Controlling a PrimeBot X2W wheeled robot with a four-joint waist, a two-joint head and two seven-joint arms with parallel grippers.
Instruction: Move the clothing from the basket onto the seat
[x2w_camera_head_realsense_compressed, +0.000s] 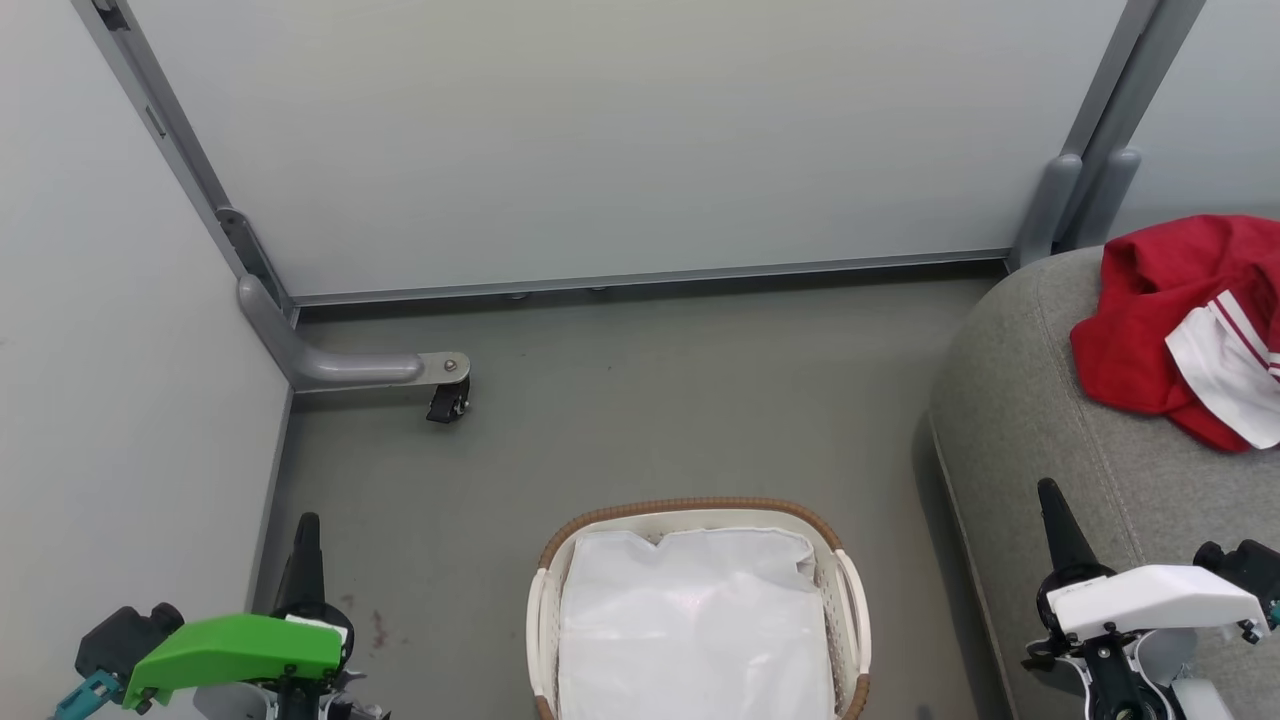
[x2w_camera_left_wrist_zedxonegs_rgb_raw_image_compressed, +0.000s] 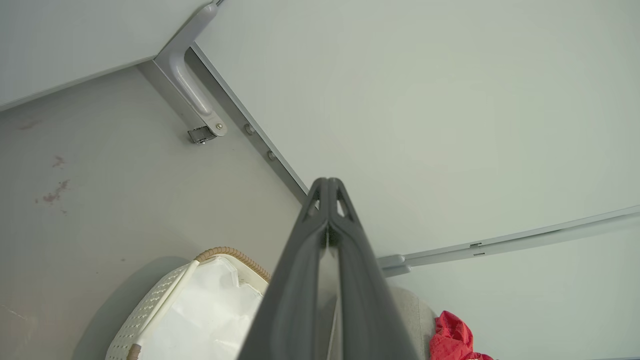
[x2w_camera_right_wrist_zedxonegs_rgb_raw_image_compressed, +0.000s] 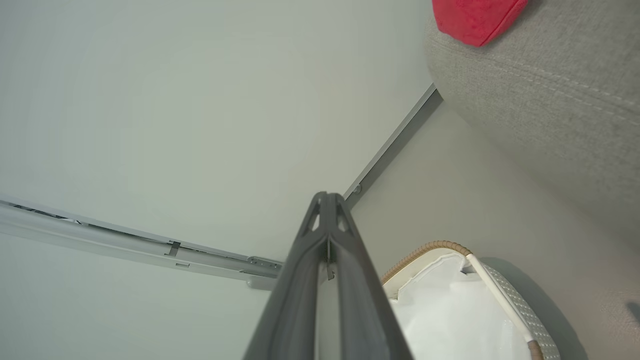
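Grey seat (x2w_camera_head_realsense_compressed: 1030, 420) under crumpled red, white-trimmed clothing (x2w_camera_head_realsense_compressed: 1140, 340)

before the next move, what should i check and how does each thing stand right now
1. basket free of red clothing: ok, white liner inside, as far as seen.
2. clothing lying on the seat: ok.
3. both garments in that heap: cannot tell, it runs off the picture's edge.
4. left gripper shut and empty: ok.
5. right gripper shut and empty: ok.
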